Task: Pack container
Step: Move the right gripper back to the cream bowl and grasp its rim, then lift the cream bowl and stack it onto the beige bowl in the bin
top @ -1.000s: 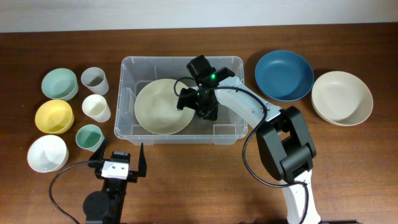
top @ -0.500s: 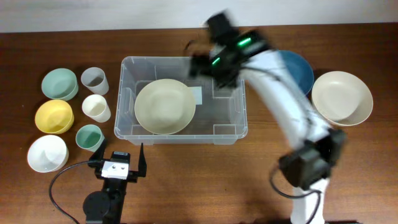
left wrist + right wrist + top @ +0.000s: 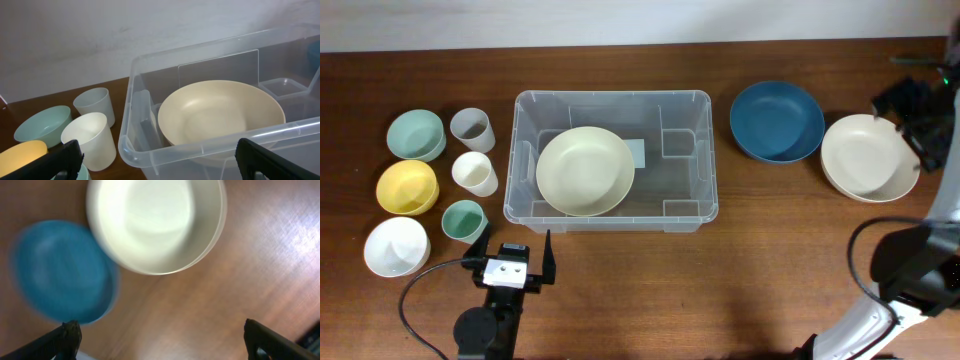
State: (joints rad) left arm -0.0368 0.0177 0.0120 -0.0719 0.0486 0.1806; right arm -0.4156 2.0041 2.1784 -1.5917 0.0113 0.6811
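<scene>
The clear plastic container (image 3: 692,190) stands mid-table with a cream plate (image 3: 585,170) inside at its left; both also show in the left wrist view, the container (image 3: 150,155) and the plate (image 3: 220,112). A blue bowl (image 3: 776,120) and a large cream bowl (image 3: 868,155) sit right of the container, and both show blurred in the right wrist view, blue (image 3: 60,272) and cream (image 3: 157,222). My right gripper (image 3: 920,115) is open and empty, high above the far right by the cream bowl. My left gripper (image 3: 510,262) is open and empty at the front, facing the container.
Left of the container stand a grey cup (image 3: 472,128), a cream cup (image 3: 475,173), a small teal cup (image 3: 463,220), a pale green bowl (image 3: 416,134), a yellow bowl (image 3: 406,186) and a white bowl (image 3: 396,246). The right arm's base (image 3: 910,270) is at the front right.
My right gripper left the container, where it was by the cream plate, and swung fast to the far right above the cream bowl. The plate stays inside. The left arm has not moved.
</scene>
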